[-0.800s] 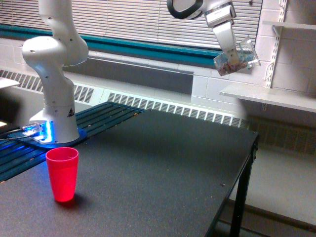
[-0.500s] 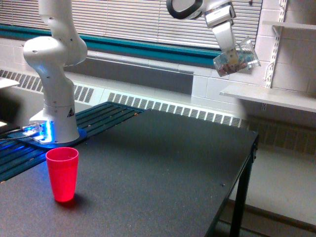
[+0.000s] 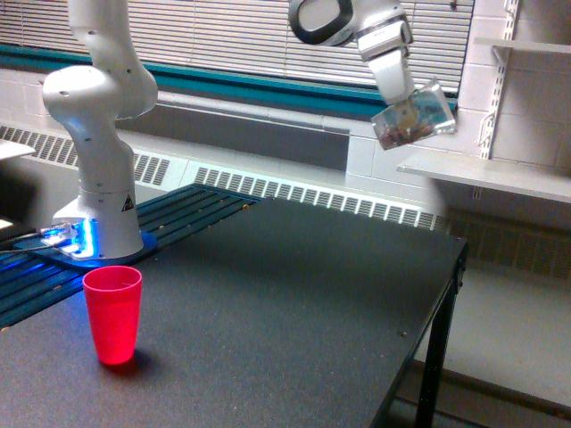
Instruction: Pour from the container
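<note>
The container (image 3: 414, 116), a clear rounded plastic cup with small pinkish-brown bits inside, hangs high at the upper right of the exterior view, tilted on its side. My gripper (image 3: 401, 105) is shut on it, and the white arm reaches down to it from above. A red plastic cup (image 3: 113, 314) stands upright on the dark table (image 3: 285, 303) near the lower left, far from the container.
The arm's white base (image 3: 98, 178) stands at the left on a blue slatted platform (image 3: 178, 214). A white shelf (image 3: 486, 174) runs along the wall at the right, just under the container. The table's right edge (image 3: 451, 276) drops to the floor.
The gripper and the container have shifted a little to the exterior view's left and slightly lower. The red cup has not moved.
</note>
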Controlling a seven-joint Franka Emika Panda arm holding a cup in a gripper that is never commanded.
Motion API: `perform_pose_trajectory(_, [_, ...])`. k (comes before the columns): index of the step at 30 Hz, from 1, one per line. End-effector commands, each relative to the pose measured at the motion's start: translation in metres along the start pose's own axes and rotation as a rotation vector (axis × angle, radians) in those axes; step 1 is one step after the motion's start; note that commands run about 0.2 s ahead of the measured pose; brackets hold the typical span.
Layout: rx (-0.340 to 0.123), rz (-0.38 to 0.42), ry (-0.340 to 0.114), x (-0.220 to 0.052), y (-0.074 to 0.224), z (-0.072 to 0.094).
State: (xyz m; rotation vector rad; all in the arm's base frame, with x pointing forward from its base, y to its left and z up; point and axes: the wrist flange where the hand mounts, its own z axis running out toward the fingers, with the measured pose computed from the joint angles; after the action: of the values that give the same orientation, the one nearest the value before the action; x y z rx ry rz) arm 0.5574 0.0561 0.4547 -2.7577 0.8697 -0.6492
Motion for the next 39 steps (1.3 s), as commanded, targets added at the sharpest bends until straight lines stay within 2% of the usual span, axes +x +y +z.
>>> perform_pose_trajectory(1, [-0.039,0.071,0.059,0.027,0.053,-0.009])
perform_pose_trajectory(11, [-0.118,0.158,0.103,0.044,0.136,-0.01])
perform_pose_trajectory(22, [-0.211,0.247,0.119,0.048,0.224,-0.012])
perform_pose_trajectory(39, [-0.329,0.334,0.123,0.03,0.323,-0.024])
